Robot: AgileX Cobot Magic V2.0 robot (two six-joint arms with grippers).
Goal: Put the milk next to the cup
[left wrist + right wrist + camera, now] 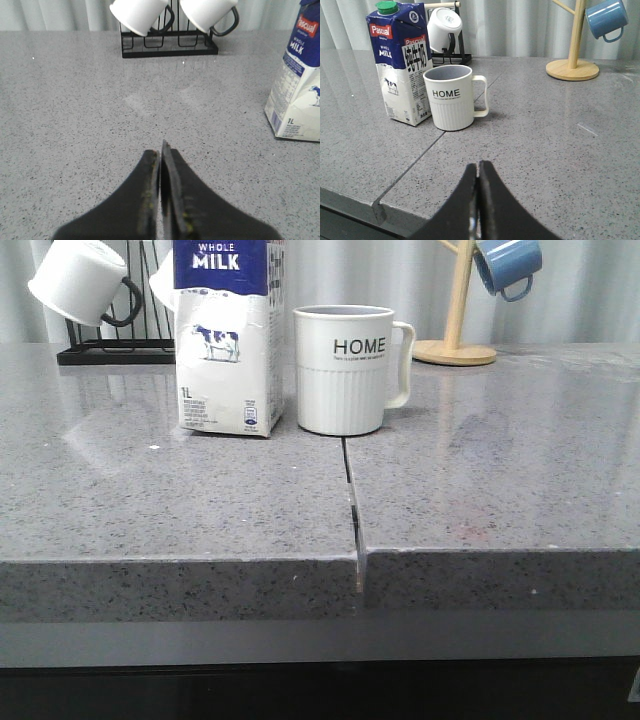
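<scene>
Right wrist only: milk (402, 65) green cap, beside cup (451, 97).

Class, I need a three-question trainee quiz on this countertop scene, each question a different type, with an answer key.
1. True or false: the milk carton stands upright beside the HOME mug.
2. The blue mug hangs on: A) black rack B) wooden stand C) carton.
3. Fill in: the left gripper and right gripper are both ____.

Key: 1 true; 2 B, wooden stand; 3 shut.
</scene>
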